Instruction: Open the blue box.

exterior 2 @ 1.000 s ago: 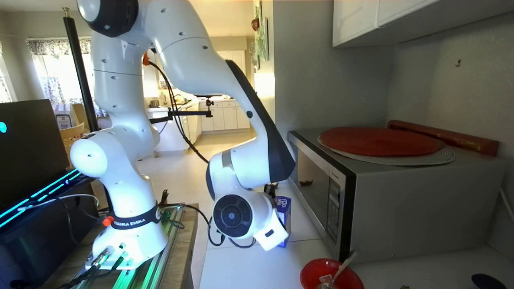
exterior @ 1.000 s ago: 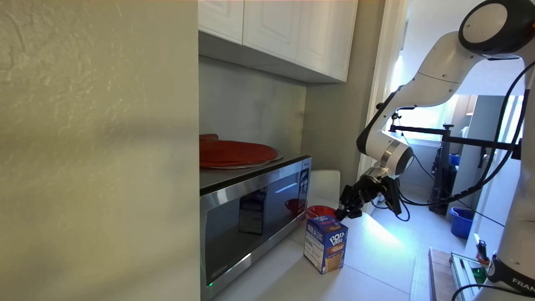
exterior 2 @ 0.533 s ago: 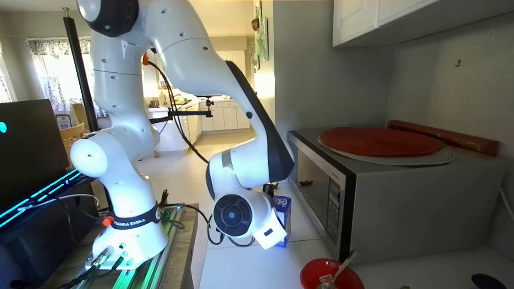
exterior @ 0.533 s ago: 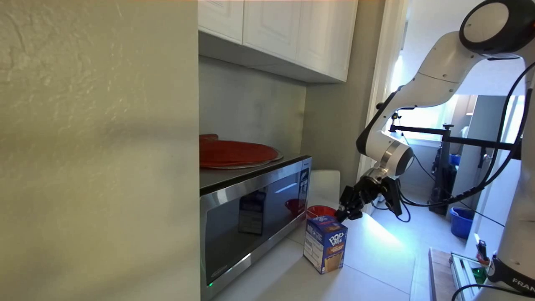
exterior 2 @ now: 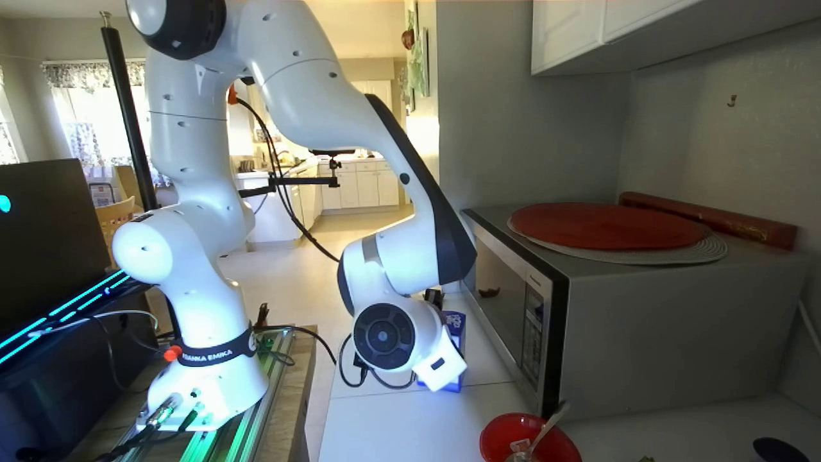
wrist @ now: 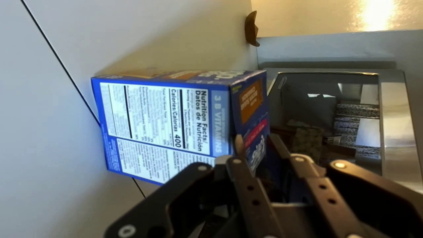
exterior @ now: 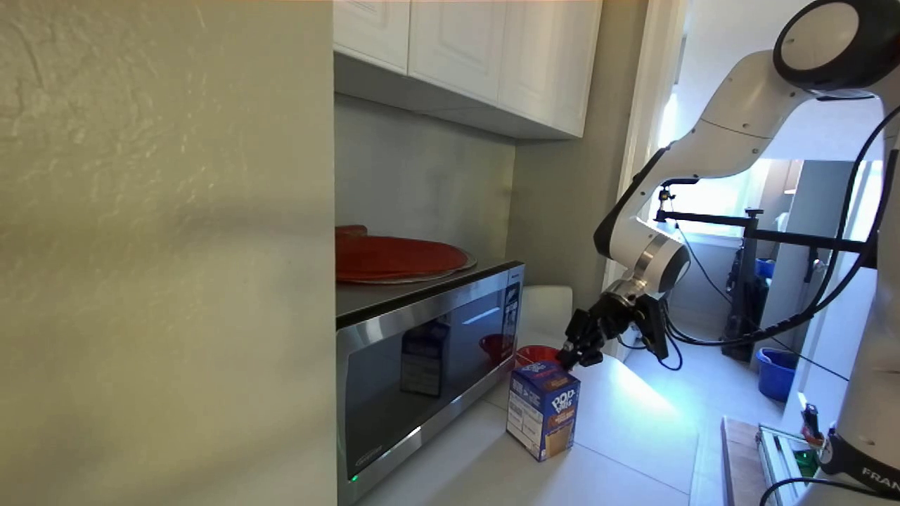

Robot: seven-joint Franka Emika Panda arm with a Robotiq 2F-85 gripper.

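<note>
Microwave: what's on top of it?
A round red mat on a pale mat, near a long reddish object; only the pale mat's rim shows, the rest is covered.

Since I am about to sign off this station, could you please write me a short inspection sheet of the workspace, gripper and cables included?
Surface: white counter, glare on part of it; spills, nothing seen.
Job's things: blue box, upright on the counter, its top apparently shut.
Clutter: microwave beside the box, topped by a red mat on a pale mat; red bowl holding a utensil.
Gripper: fingers parted, at the box's top; contact cannot be confirmed.
Cables: black cables sag along the arm and loop near the gripper; snags, nothing seen.
Surroundings: white wall cabinets, a dark laptop, a blue bucket.
</note>
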